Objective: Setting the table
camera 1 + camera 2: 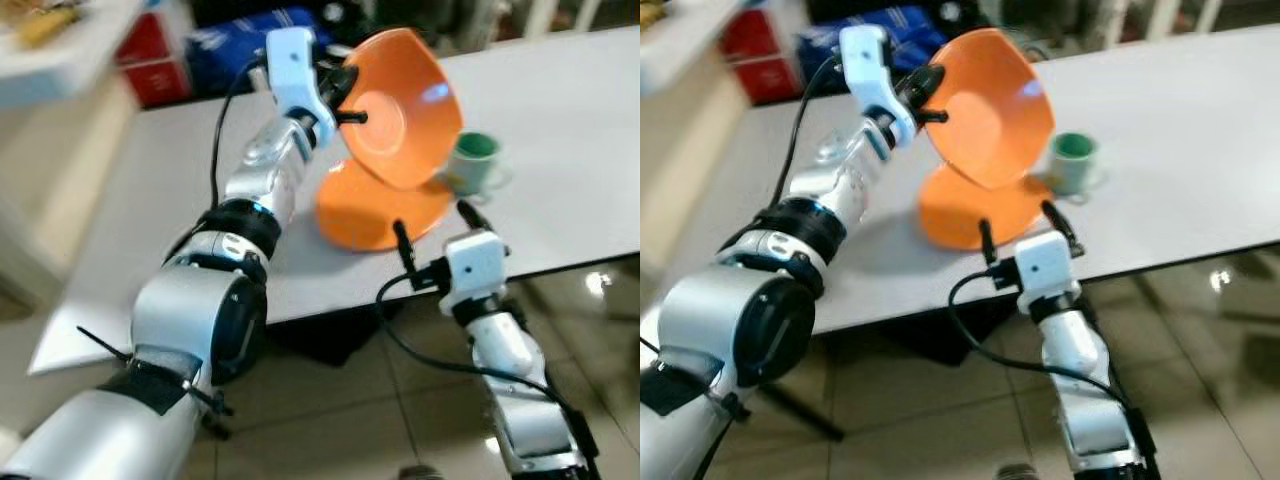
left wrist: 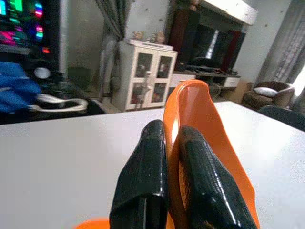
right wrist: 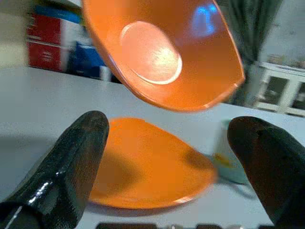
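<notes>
An orange bowl (image 1: 405,105) hangs tilted in the air above the white table (image 1: 560,150), its inside turned toward me. My left gripper (image 1: 345,100) is shut on the bowl's rim (image 2: 174,143), one black finger on each side of it. Directly below lies an orange plate (image 1: 375,210) flat on the table. A green cup (image 1: 475,160) stands just right of the plate. My right gripper (image 1: 432,228) hovers open at the table's near edge, in front of the plate, with nothing between its fingers (image 3: 71,162).
Red and blue boxes (image 1: 200,50) stand on the floor beyond the table's far side. A pale counter edge (image 1: 50,55) juts in at the upper left. Tiled floor (image 1: 350,400) lies under the near edge. The table stretches bare to the right of the cup.
</notes>
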Controlling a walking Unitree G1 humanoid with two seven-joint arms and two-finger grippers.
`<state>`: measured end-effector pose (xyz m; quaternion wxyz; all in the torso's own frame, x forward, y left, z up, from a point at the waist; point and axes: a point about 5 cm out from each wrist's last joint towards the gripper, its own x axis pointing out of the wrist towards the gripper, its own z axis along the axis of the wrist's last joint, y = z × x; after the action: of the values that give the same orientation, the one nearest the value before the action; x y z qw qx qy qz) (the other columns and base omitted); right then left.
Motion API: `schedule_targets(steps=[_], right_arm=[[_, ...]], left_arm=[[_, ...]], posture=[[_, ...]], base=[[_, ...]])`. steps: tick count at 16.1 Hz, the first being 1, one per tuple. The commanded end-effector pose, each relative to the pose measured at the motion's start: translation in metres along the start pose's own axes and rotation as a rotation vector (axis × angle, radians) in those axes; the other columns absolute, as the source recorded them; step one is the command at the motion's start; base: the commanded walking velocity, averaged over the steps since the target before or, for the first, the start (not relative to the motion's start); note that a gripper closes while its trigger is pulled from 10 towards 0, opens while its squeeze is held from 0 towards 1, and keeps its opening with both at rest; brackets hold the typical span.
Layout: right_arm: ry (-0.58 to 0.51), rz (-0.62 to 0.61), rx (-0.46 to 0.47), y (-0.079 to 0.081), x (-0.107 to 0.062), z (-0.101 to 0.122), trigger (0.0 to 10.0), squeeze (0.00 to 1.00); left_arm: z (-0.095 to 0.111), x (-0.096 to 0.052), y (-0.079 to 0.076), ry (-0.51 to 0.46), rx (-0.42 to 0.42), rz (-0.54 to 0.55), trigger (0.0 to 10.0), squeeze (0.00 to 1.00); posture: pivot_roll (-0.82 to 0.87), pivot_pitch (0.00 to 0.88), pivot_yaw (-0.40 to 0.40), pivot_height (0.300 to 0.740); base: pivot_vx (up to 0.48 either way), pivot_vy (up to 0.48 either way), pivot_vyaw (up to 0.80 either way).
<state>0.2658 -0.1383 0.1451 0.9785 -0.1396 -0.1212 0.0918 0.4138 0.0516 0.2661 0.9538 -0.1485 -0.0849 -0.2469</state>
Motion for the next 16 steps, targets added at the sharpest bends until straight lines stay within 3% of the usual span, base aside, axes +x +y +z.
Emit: schedule_targets(steps=[1, 6, 12, 16], right_arm=[[0.008, -0.006, -0.009, -0.003, -0.001, 0.0, 10.0, 0.0], [0.009, -0.009, -0.009, -0.004, -0.003, 0.0, 10.0, 0.0], [0.019, -0.004, -0.021, -0.007, -0.007, -0.001, 10.0, 0.0], [0.024, -0.002, -0.026, -0.008, -0.01, -0.001, 10.0, 0.0]], left_arm=[[0.008, 0.005, -0.012, -0.032, 0.011, -0.03, 0.0, 1.0], [0.005, 0.005, -0.011, -0.015, -0.015, -0.013, 0.0, 1.0], [-0.003, 0.0, 0.007, 0.015, -0.185, 0.124, 0.0, 1.0], [-0.009, -0.005, 0.021, 0.031, -0.25, 0.195, 0.0, 1.0]], posture=[[-0.27, 0.016, 0.143, 0.74], [-0.27, 0.02, 0.142, 0.74], [-0.29, 0.02, 0.137, 0.74], [-0.29, 0.027, 0.132, 0.74]], base=[[0.0, 0.0, 0.0], [0.0, 0.0, 0.0], [0.0, 0.0, 0.0], [0.0, 0.0, 0.0]])
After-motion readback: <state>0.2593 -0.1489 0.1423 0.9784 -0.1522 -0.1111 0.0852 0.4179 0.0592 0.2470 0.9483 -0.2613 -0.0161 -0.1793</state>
